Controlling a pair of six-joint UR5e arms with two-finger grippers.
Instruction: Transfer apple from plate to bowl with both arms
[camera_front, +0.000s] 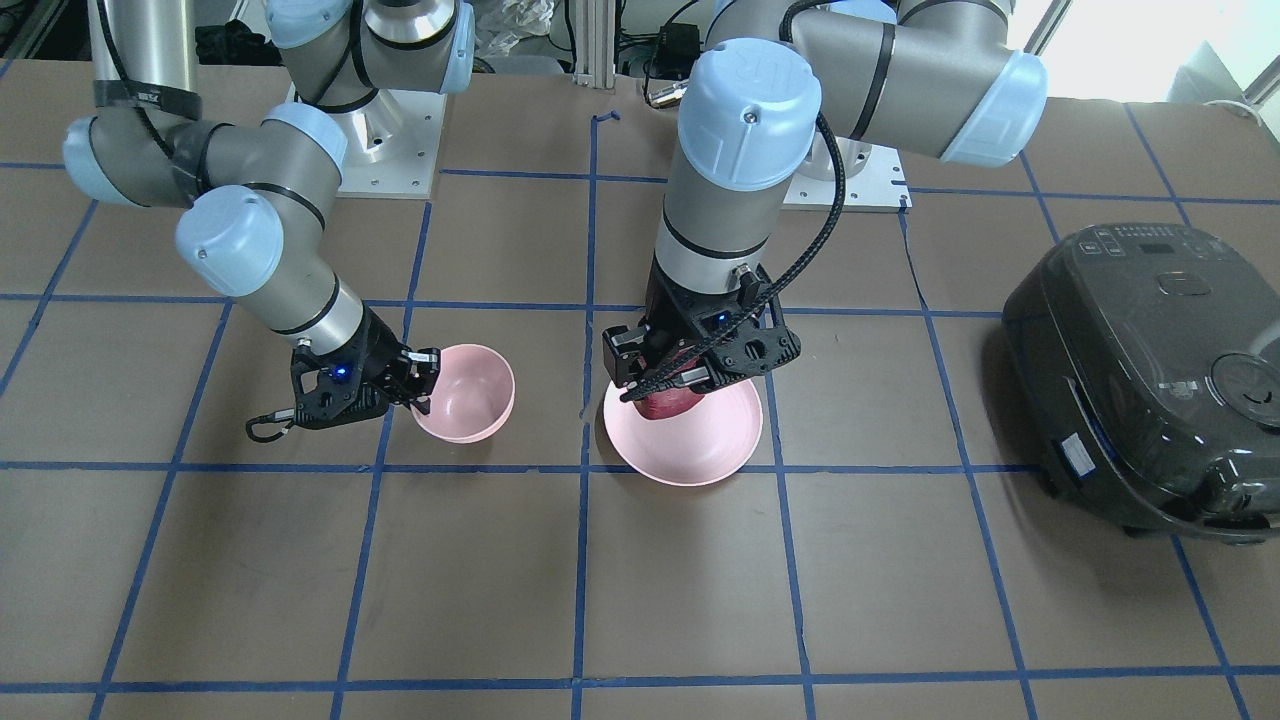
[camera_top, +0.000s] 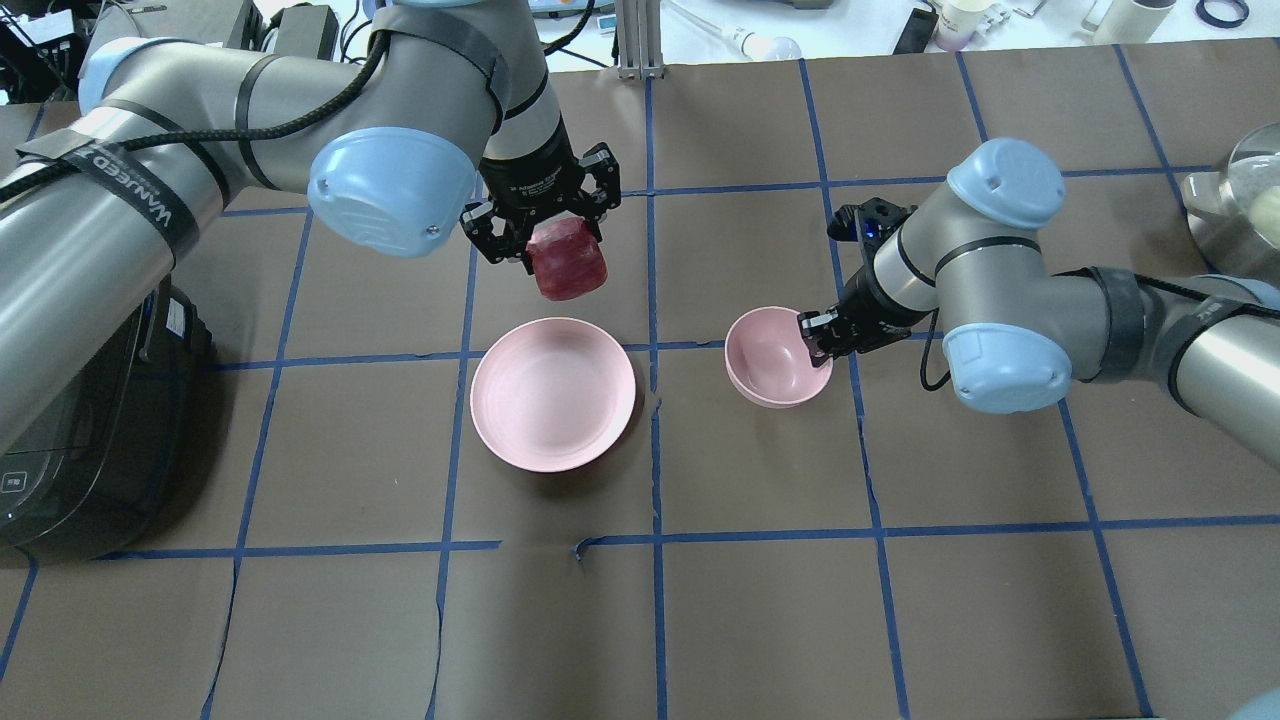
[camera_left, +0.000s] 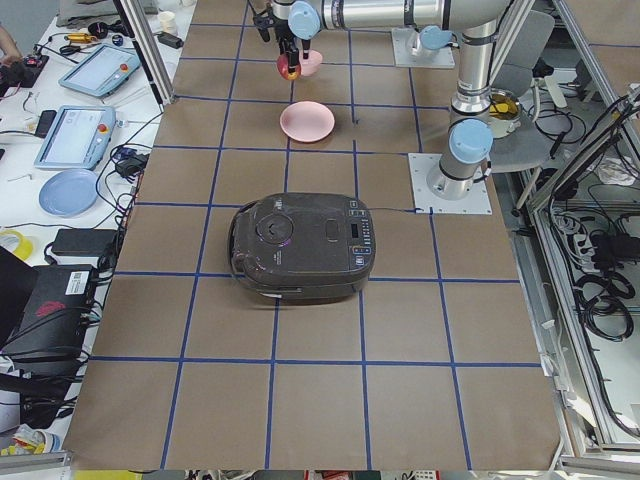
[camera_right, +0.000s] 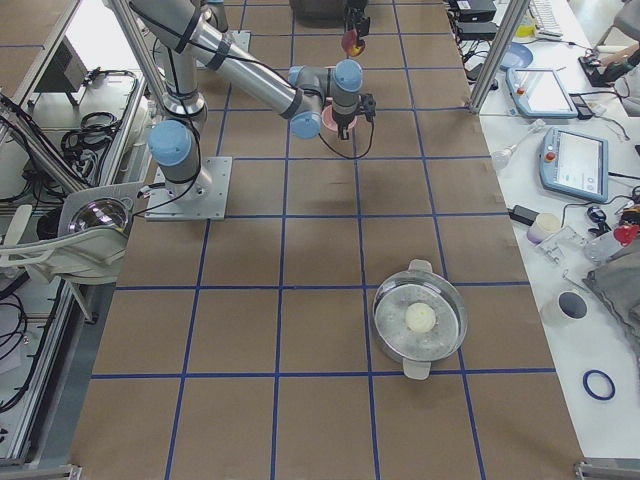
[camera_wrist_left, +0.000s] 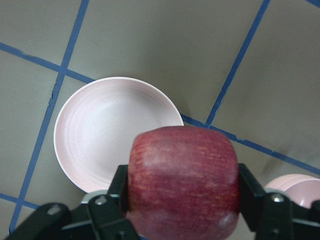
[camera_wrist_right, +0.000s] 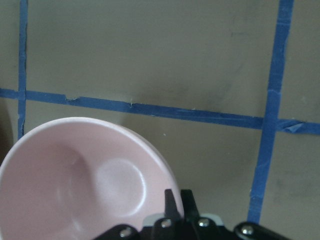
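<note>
Overhead exterior: L tool (camera_top: 560, 250) grips apple (camera_top: 568, 270) over plate (camera_top: 552, 400), R tool (camera_top: 815, 343) bowl (camera_top: 765, 352).

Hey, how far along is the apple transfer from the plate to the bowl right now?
Done: the apple is off the empty plate. In hand: the left gripper holds it aloft, the right gripper pinches the bowl at its rim. Left: putting the apple into the bowl, which is empty.
</note>
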